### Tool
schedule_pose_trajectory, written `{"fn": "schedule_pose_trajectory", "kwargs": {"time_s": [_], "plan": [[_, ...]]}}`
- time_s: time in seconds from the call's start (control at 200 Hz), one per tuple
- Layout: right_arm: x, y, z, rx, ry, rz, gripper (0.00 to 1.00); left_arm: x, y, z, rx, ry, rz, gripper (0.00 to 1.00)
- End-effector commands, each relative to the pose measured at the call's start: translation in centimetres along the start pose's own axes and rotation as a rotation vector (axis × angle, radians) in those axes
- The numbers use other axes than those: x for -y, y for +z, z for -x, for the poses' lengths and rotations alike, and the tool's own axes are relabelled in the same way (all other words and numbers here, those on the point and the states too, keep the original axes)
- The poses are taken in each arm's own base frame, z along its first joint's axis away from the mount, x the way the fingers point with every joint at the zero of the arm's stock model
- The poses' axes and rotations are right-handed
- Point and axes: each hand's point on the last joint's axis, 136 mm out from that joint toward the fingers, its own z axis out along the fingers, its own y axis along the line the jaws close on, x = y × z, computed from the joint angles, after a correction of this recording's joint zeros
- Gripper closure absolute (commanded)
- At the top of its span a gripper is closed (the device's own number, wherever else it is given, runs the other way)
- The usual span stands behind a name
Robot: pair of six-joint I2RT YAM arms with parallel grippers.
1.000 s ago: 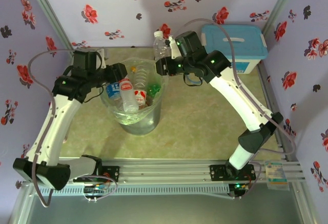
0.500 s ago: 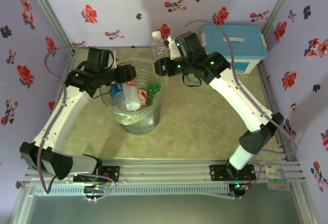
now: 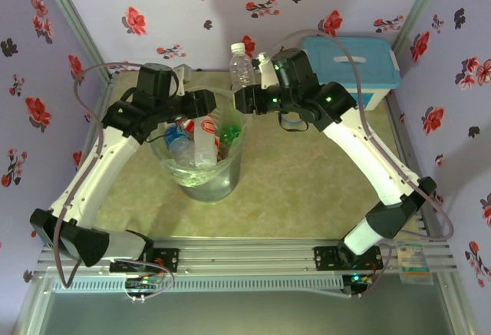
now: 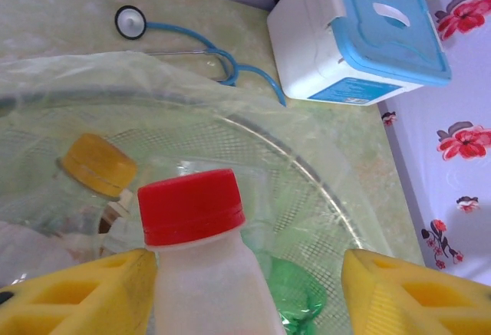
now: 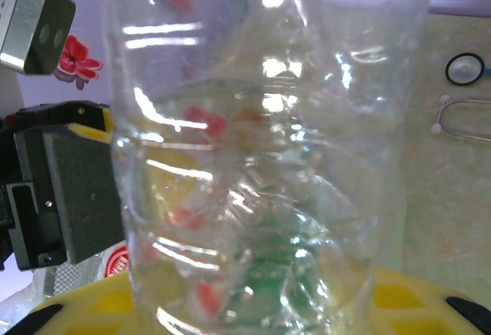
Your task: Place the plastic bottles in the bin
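Bottles [image 3: 201, 139] are heaped inside the bin [image 3: 209, 185], which stands on the worktop left of its middle, nearer the back edge than the front. My left claw [image 4: 247, 274] hangs over the bin's mouth with its yellow fingers [image 4: 77, 293] spread apart. A red-capped bottle [image 4: 192, 208] stands upright between them, against the left finger and clear of the right one, so I am not gripping it. Below it lie a yellow-capped bottle [image 4: 96, 166] and a green bottle [image 4: 295, 293]. My right claw [image 3: 240, 99] is clenched on a clear bottle [image 3: 241, 63], held upright just past the bin's far right rim, near the back edge. A white box with a blue lid [image 3: 353, 67] sits in the far right corner, and a stethoscope [image 4: 192, 44] lies on the worktop between the bin and that box.
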Motion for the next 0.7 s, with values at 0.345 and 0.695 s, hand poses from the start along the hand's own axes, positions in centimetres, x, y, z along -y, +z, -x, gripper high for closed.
{"fn": "schedule_pose_trajectory", "kwargs": {"time_s": [0.345,0.695], "plan": [[0.4,-2.2,1.4,0.079,-0.01,-0.021,0.58,4.2,-0.1,1.7,0.05,0.034,-0.125,0.32],[0.4,-2.6,1.4,0.076,-0.012,-0.04,0.59,3.8,-3.2,3.2,0.124,0.079,-0.073,0.29]]}}
